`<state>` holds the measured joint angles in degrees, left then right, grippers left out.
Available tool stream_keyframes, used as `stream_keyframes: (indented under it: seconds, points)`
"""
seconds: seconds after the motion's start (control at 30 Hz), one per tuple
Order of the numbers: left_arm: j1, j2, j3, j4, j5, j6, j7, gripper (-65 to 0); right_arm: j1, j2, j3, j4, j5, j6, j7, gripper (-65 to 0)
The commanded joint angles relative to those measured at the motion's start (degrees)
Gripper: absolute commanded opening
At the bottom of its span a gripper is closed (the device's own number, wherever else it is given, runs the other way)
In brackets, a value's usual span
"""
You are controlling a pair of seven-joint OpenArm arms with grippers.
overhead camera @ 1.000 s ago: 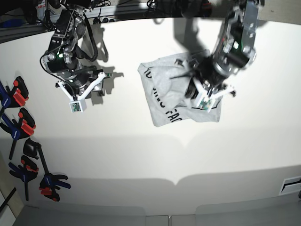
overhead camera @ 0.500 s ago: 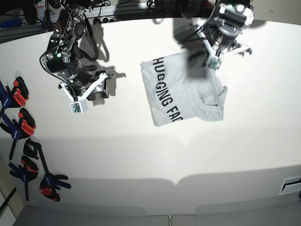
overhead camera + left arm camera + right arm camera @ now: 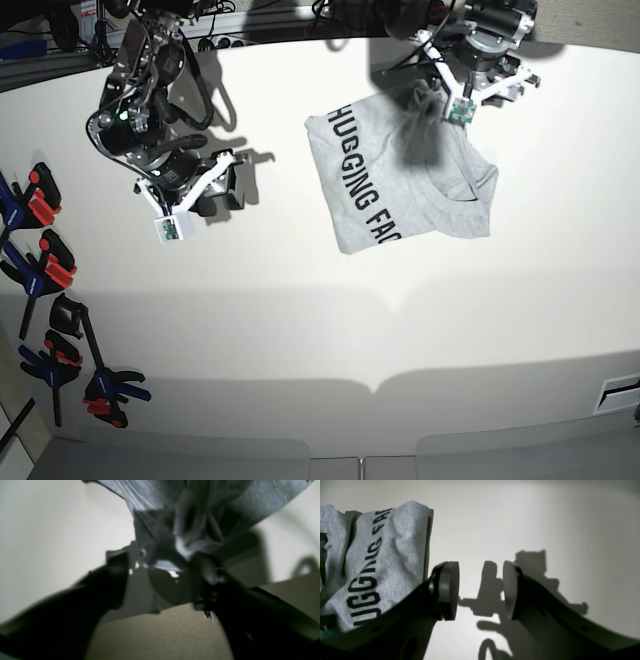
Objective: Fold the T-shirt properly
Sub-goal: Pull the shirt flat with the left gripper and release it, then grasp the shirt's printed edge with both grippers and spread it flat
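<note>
The grey T-shirt lies on the white table right of centre, partly spread, with black lettering along its left side. Its far edge is bunched and lifted. My left gripper is letting go of that bunched edge. The left wrist view shows crumpled grey cloth loose beyond the parted dark fingers of the left gripper. My right gripper hovers over bare table left of the shirt, apart from it. In the right wrist view the right gripper is open and empty, and the lettered shirt lies to its left.
Several blue, black and orange clamps lie along the table's left edge. Cables and dark equipment run along the back edge. The table's front edge is near the bottom of the base view.
My left gripper has moved toward the table's back edge with the shirt's edge in it, drawing the crumpled shirt out flatter and slightly right. My right arm has shifted a little toward the shirt.
</note>
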<state>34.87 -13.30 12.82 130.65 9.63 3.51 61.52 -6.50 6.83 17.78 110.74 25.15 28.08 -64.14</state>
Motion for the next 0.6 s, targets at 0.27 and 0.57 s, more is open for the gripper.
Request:
stream_keyframes:
  seconds: [0.27,0.57]
  points:
    - [-1.5,-0.1,0.0,4.4,18.6,11.6,-1.9,-21.2,0.8,0.5,0.2,1.1,0.8,0.6,1.4,-38.3]
    - [-8.7,-0.1,0.0,4.4,12.3,13.6,-10.0,-21.2,1.1,0.3,0.2,1.1,0.9,0.6,2.3,-38.4]
